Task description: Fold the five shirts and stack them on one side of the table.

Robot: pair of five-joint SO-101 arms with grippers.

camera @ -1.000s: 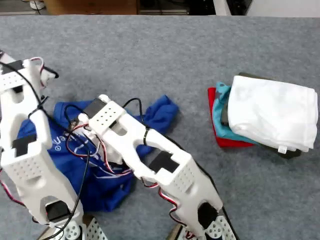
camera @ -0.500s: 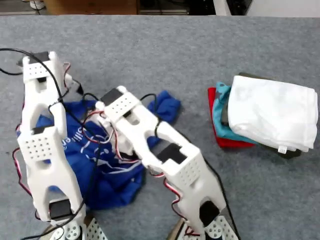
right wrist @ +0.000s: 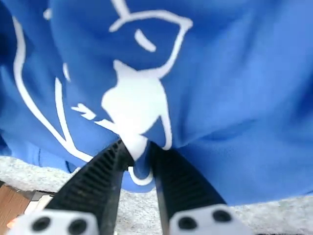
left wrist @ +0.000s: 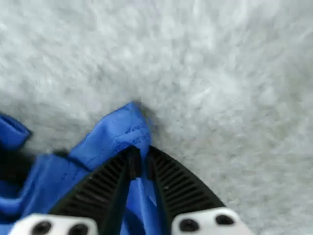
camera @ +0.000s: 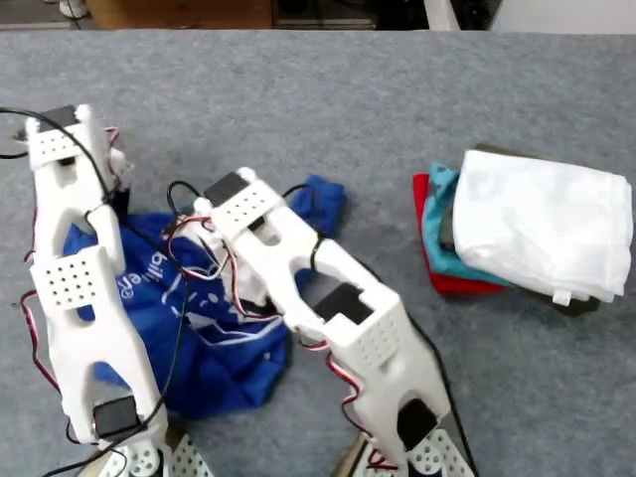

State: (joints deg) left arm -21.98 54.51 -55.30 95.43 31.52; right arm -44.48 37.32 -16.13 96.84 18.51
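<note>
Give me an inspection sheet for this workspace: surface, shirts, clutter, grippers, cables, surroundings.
Surface: table covered in grey felt-like fabric.
Job's things: blue shirt crumpled under the arms; stack of folded shirts apart from it, white on top.
Clutter: nothing seen.
Grippers: left gripper shut on the blue shirt's edge; right gripper pinching its printed fabric.
Cables: wires loop over the shirt.
Surroundings: wooden furniture beyond the table.

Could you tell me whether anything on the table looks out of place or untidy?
The blue shirt lies crumpled on the grey table, pinched by the left end effector and the right end effector, apart from the neat stack of folded shirts.
</note>
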